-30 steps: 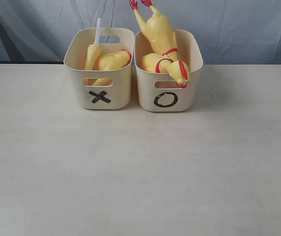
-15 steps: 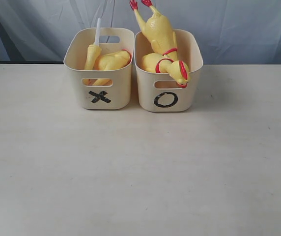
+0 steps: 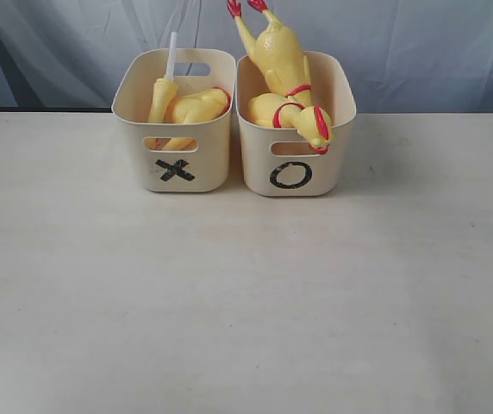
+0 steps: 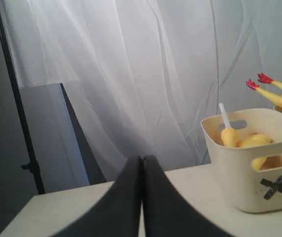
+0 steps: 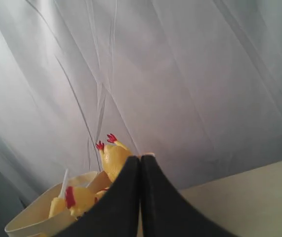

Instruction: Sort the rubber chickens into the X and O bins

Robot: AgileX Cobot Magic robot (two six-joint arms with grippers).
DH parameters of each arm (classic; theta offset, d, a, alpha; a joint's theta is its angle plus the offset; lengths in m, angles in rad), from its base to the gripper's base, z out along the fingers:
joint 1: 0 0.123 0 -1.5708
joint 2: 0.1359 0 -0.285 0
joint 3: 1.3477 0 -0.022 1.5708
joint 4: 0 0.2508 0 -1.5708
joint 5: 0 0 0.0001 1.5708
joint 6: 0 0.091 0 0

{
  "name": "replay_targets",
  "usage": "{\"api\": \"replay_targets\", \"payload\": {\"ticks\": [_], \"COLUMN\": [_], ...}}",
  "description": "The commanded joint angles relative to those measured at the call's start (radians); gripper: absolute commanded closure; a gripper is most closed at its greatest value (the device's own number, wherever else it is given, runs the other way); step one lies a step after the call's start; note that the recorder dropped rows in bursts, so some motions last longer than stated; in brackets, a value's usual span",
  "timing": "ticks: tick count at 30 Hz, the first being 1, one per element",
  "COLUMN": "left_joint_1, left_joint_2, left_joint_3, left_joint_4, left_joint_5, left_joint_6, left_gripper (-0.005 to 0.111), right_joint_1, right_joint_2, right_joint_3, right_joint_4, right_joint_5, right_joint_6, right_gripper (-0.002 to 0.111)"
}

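Two cream tubs stand side by side at the back of the table. The X bin (image 3: 174,125) on the left holds the two-piece chicken (image 3: 193,107), its neck piece with a white tube (image 3: 171,56) sticking up. The O bin (image 3: 294,129) on the right holds whole chickens (image 3: 283,60), red feet up and one head (image 3: 318,129) draped over the front rim. Neither arm shows in the exterior view. My left gripper (image 4: 142,159) is shut and empty, well off to the side of the X bin (image 4: 254,163). My right gripper (image 5: 141,158) is shut and empty, a chicken (image 5: 112,157) beyond it.
A pale wooden table (image 3: 246,293) stretches in front of the bins. A white curtain (image 3: 419,52) hangs behind them, with a dark gap (image 4: 27,163) at its edge in the left wrist view.
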State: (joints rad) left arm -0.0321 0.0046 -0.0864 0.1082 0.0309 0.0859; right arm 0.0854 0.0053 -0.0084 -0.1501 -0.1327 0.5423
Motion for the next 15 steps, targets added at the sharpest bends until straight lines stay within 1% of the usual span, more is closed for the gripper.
{"api": "replay_targets", "payload": {"ticks": [1, 2, 5, 6, 9, 10, 12, 14, 15], "left_joint_1": [0.000, 0.000, 0.000, 0.000, 0.000, 0.000, 0.000, 0.000, 0.000], "left_joint_2": [-0.005, -0.005, -0.005, -0.005, -0.005, -0.005, -0.005, -0.005, -0.005], "left_joint_3": [0.057, 0.077, 0.086, 0.086, 0.086, 0.086, 0.086, 0.086, 0.086], "left_joint_4": [0.013, 0.023, 0.023, 0.023, 0.023, 0.023, 0.023, 0.018, 0.016], "left_joint_5": [-0.031, -0.031, -0.031, -0.006, -0.003, 0.017, 0.062, 0.147, 0.164], "left_joint_6": [0.001, 0.001, 0.001, 0.001, 0.001, 0.001, 0.001, 0.001, 0.001], "left_gripper": [0.107, 0.107, 0.107, 0.107, 0.107, 0.107, 0.107, 0.107, 0.107], "right_joint_1": [-0.004, -0.004, -0.004, -0.004, -0.004, -0.004, -0.004, -0.004, -0.004], "right_joint_2": [-0.005, -0.005, -0.005, -0.005, -0.005, -0.005, -0.005, -0.005, -0.005], "right_joint_3": [0.008, 0.008, 0.008, 0.008, 0.008, 0.008, 0.008, 0.008, 0.008], "right_joint_4": [-0.022, -0.022, -0.020, -0.016, 0.043, 0.066, 0.074, 0.074, 0.074], "right_joint_5": [0.033, 0.081, 0.207, 0.255, 0.324, 0.380, 0.436, 0.436, 0.436], "right_joint_6": [0.000, 0.000, 0.000, 0.000, 0.000, 0.000, 0.000, 0.000, 0.000], "right_gripper": [0.108, 0.108, 0.108, 0.108, 0.108, 0.108, 0.108, 0.108, 0.108]}}
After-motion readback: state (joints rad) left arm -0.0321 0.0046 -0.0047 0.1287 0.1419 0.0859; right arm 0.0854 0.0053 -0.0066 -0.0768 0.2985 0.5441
